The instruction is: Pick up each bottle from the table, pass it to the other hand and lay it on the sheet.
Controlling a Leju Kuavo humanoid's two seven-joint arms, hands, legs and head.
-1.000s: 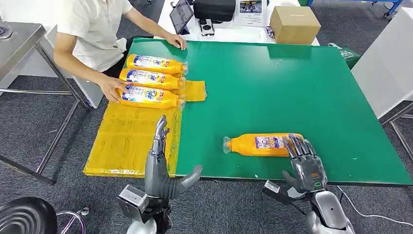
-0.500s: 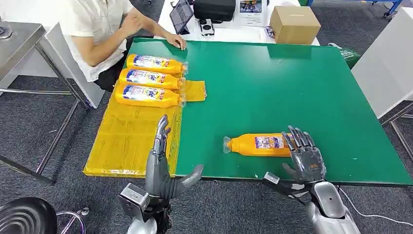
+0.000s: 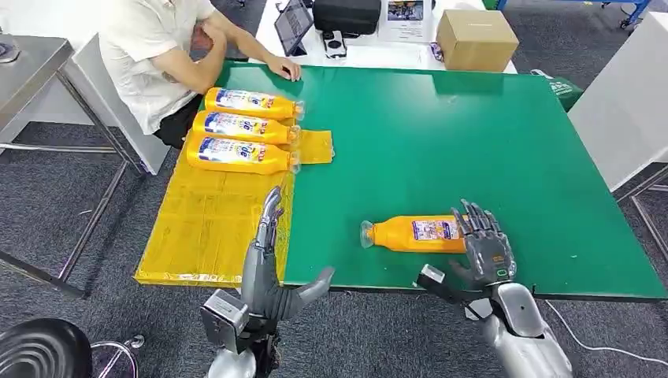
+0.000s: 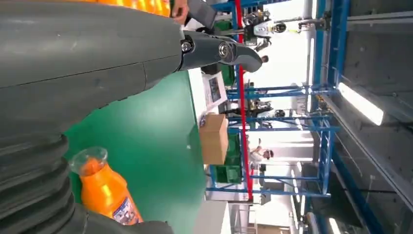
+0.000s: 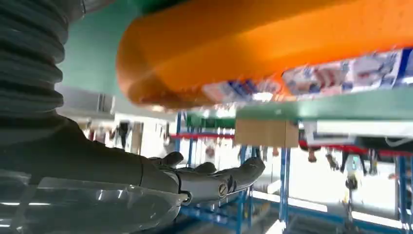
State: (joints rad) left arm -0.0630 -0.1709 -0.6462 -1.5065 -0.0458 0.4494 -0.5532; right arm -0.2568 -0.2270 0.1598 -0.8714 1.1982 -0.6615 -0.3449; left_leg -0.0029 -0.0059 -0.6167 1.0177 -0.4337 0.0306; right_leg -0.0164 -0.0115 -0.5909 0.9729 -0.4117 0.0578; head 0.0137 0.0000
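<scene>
An orange bottle (image 3: 421, 234) lies on its side on the green table (image 3: 441, 142), cap end toward my left; it also appears as the bottle (image 4: 104, 195) and, very close up, the bottle (image 5: 268, 53). My right hand (image 3: 484, 248) is open, fingers spread beside and over the bottle's base end, gripping nothing. My left hand (image 3: 268, 260) is open, fingers straight and thumb out, at the near edge of the yellow sheet (image 3: 205, 228). Three more orange bottles (image 3: 240, 126) lie side by side at the sheet's far end.
A person (image 3: 157, 47) in a white shirt sits at the table's far left corner, one hand on the table. A cardboard box (image 3: 476, 39), a tablet (image 3: 293, 24) and a black case stand on a white table behind. A grey metal table (image 3: 31, 71) is at the left.
My right hand has moved forward along the bottle's base end. The person's hand has left the nearest bottle on the sheet and drawn back. My left hand has shifted slightly.
</scene>
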